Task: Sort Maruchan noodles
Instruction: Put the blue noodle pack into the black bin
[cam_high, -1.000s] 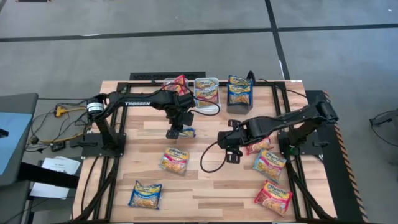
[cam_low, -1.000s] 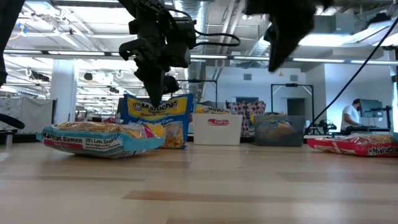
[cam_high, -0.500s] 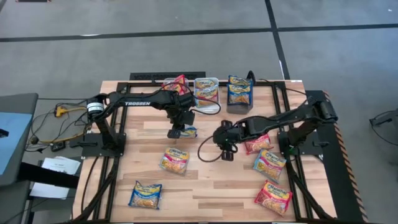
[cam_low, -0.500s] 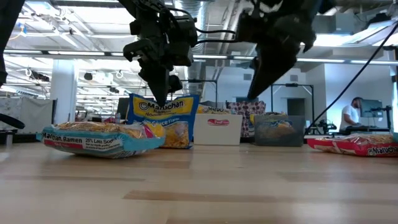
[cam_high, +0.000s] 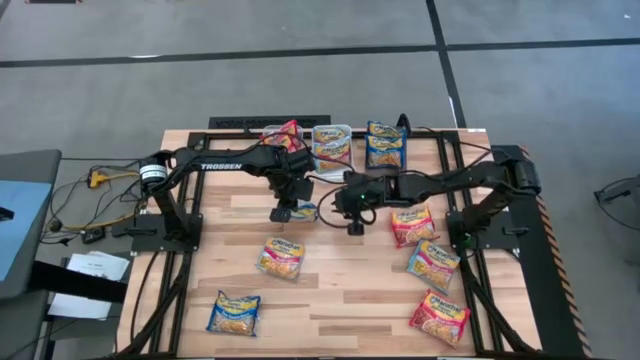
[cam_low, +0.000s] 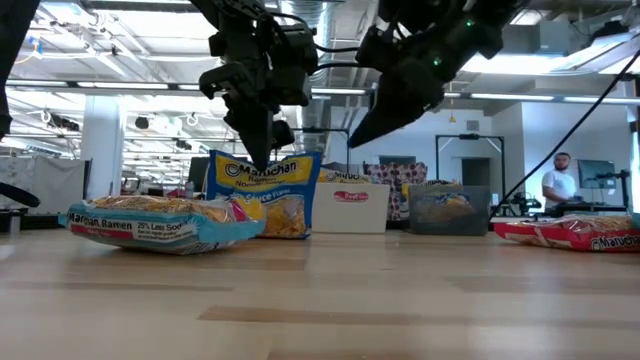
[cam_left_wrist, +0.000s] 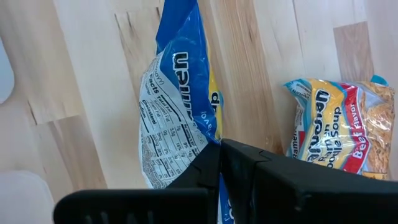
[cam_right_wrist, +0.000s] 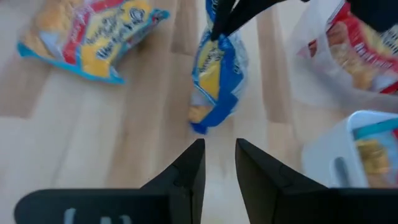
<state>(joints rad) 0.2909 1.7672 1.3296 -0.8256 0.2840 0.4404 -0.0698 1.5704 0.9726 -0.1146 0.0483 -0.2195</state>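
Observation:
My left gripper (cam_high: 284, 211) is over the table's middle, shut on a blue and yellow Maruchan packet (cam_high: 301, 211) that stands upright below it (cam_low: 264, 195). In the left wrist view the packet (cam_left_wrist: 180, 118) hangs under the shut fingers. My right gripper (cam_high: 351, 226) is open and touches nothing. It sits just to the right of that packet and points at it (cam_right_wrist: 217, 74). Other packets lie flat on the table: a red and yellow one (cam_high: 282, 258), a blue one (cam_high: 235, 312), and two pink ones (cam_high: 412, 224) and a light blue one on the right. My left gripper pinches the blue and yellow packet by its top edge (cam_left_wrist: 208, 144) between its two fingers, from above and pointing down. The packet hangs upright below the fingers. Its lower edge (cam_low: 262, 236) is level with the table top, and I cannot tell whether it touches.
Along the far edge stand a clear bin (cam_high: 283, 135), a white bin (cam_high: 333, 145) and a dark bin (cam_high: 386, 148), each holding packets. A light blue packet (cam_low: 160, 220) lies near the low camera. A black cable loops by the right arm. A person (cam_low: 560, 185) stands far behind.
My right gripper has swung toward the table's left and far edges, from beside the pink packets to a spot close beside the blue and yellow packet in my left gripper. The left gripper has kept its hold.

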